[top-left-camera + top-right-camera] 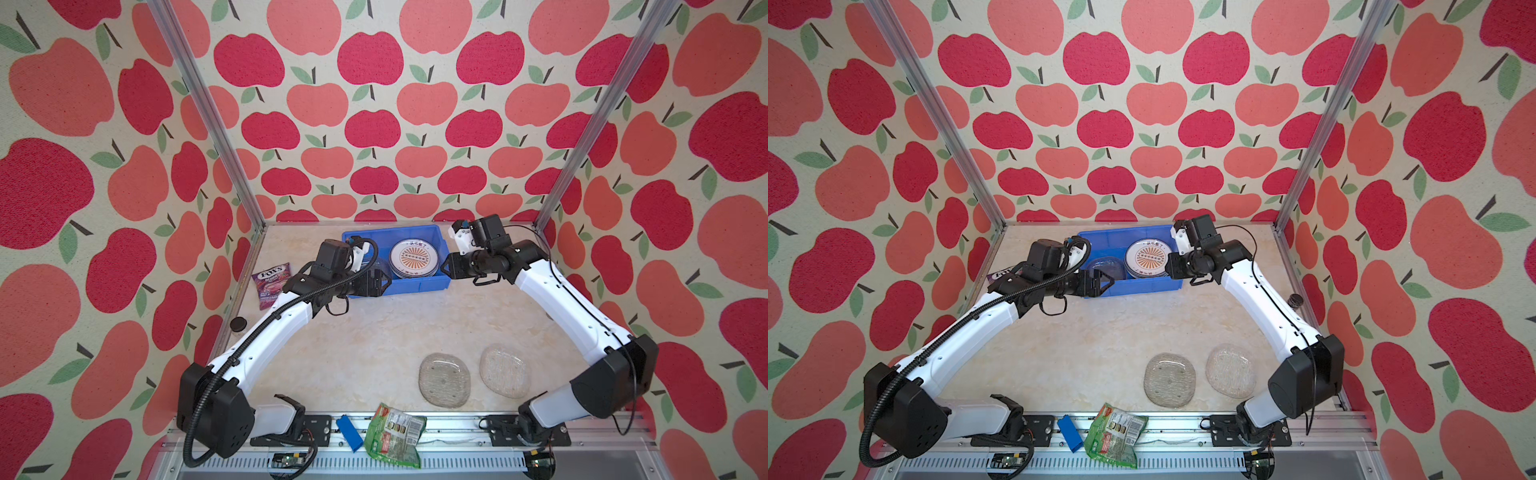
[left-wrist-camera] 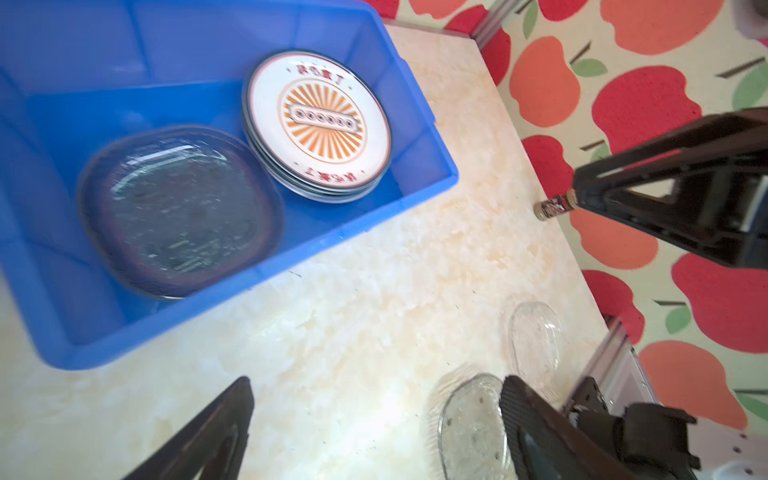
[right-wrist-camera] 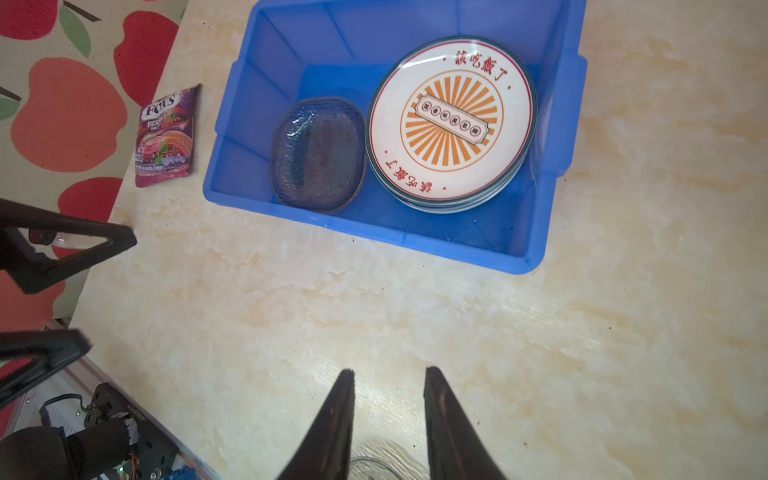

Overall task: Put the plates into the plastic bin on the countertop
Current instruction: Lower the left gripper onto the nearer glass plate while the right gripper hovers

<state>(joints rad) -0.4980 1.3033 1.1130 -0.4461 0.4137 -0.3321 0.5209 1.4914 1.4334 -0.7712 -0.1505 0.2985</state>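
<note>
My left gripper [image 2: 375, 381] is wide open and holds nothing. It hangs by the front of the blue plastic bin [image 1: 415, 286]. My right gripper [image 3: 388, 370] is open a little, and nothing is in it. In the bin, a stack of round sunburst plates [image 3: 451, 120] sits beside a glass plate [image 3: 318, 153]. A second glass plate [image 1: 444, 380] and a third glass plate [image 1: 505, 370] lie just beside each other on the countertop [image 1: 374, 332].
</note>
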